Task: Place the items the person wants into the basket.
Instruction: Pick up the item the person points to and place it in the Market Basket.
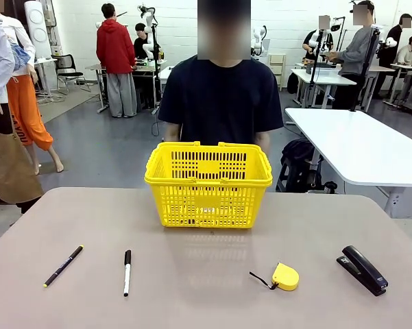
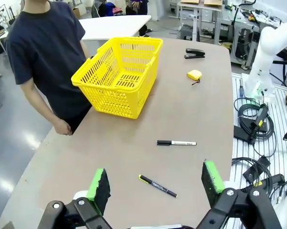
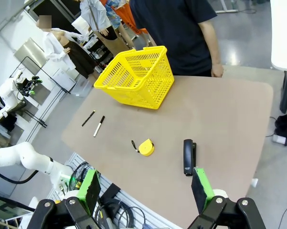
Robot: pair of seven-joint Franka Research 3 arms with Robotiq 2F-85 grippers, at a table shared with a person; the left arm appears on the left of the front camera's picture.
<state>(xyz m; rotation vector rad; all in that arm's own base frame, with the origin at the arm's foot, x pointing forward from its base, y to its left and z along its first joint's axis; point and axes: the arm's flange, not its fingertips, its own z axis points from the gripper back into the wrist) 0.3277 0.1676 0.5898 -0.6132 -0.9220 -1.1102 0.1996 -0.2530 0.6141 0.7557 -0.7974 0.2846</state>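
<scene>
The yellow lattice basket (image 1: pixel 208 184) (image 2: pixel 119 75) (image 3: pixel 136 76) stands at the far middle of the table, right in front of the person (image 1: pixel 221 99) in a dark navy T-shirt. A thin black pen (image 1: pixel 63 266) (image 2: pixel 157 185) (image 3: pixel 88 118) with a yellow tip lies near left. A black stapler (image 1: pixel 362 269) (image 2: pixel 195 53) (image 3: pixel 188 156) lies near right. My left gripper (image 2: pixel 155 183) hangs open high above the pen. My right gripper (image 3: pixel 145 191) is open, above the table's near edge beside the stapler. The person's arms hang at their sides.
A white marker (image 1: pixel 127 271) (image 2: pixel 176 142) (image 3: pixel 99 126) with a black cap lies right of the pen. A small yellow tape measure (image 1: pixel 284 276) (image 2: pixel 194 75) (image 3: pixel 144 147) sits left of the stapler. The tan table (image 1: pixel 206 301) has free room between them. Cables lie beyond its near edge.
</scene>
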